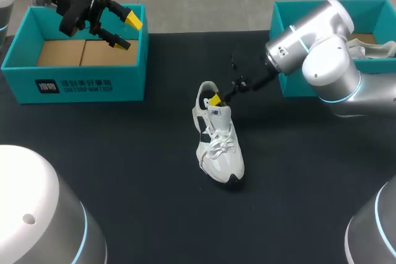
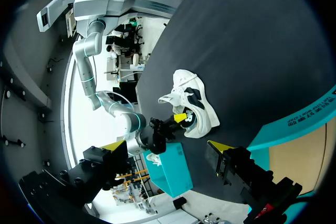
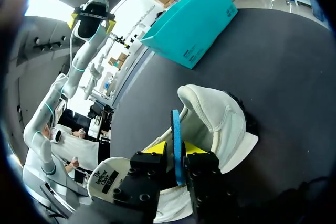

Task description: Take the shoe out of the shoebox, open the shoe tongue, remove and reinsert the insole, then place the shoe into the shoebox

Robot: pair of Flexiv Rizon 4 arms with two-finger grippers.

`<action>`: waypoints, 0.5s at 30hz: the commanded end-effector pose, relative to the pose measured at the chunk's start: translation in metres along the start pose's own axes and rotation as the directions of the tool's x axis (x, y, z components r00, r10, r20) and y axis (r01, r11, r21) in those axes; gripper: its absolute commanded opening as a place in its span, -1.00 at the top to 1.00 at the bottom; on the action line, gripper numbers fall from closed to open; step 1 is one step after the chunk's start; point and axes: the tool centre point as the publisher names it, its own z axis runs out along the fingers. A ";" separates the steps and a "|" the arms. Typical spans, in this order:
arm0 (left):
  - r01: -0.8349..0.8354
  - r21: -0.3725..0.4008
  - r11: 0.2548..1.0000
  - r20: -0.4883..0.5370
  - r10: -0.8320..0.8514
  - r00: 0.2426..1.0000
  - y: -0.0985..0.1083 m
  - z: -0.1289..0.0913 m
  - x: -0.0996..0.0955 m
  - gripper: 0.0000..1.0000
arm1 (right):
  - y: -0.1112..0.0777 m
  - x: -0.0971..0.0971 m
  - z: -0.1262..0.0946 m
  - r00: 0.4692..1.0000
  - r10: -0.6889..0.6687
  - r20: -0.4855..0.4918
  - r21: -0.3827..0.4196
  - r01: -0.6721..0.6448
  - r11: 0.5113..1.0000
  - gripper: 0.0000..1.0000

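Black table (image 1: 124, 153) bears the shoe (image 1: 219, 146); right tool (image 3: 175, 148) clamped on its insole (image 3: 176, 127), left tool (image 1: 127, 32) apart.

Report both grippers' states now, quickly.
Left gripper: open, holding nothing.
Right gripper: shut on the blue insole, at the shoe opening.

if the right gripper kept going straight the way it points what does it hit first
Likely the inside of the shoe. The right gripper, shut on the blue insole, points into the shoe's opening, toward the heel lining. Depth there is unclear.
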 end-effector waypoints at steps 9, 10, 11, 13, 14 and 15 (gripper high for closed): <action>-0.001 0.002 1.000 -0.002 0.001 1.000 0.000 -0.001 0.000 -1.00 | 0.009 0.017 -0.013 0.996 -0.059 0.066 0.054 0.056 0.997 -0.84; -0.001 0.002 1.000 -0.002 0.001 1.000 0.000 -0.001 0.000 -1.00 | 0.010 0.018 -0.014 0.995 -0.067 0.074 0.056 0.063 0.996 -0.90; -0.001 0.002 1.000 -0.002 0.001 1.000 0.000 -0.001 0.000 -1.00 | 0.010 0.019 -0.015 0.995 -0.070 0.077 0.057 0.066 0.996 -0.92; -0.001 0.002 1.000 -0.002 0.001 1.000 0.000 -0.001 0.000 -1.00 | 0.013 0.021 -0.020 0.992 -0.080 0.099 0.062 0.074 0.995 -1.00; -0.001 0.002 1.000 -0.002 0.001 1.000 0.000 -0.001 0.000 -1.00 | 0.014 0.022 -0.022 0.991 -0.080 0.107 0.060 0.074 0.995 -1.00; -0.001 0.002 1.000 -0.002 0.001 1.000 0.000 -0.001 0.000 -1.00 | 0.015 0.022 -0.024 0.990 -0.080 0.112 0.058 0.074 0.996 -1.00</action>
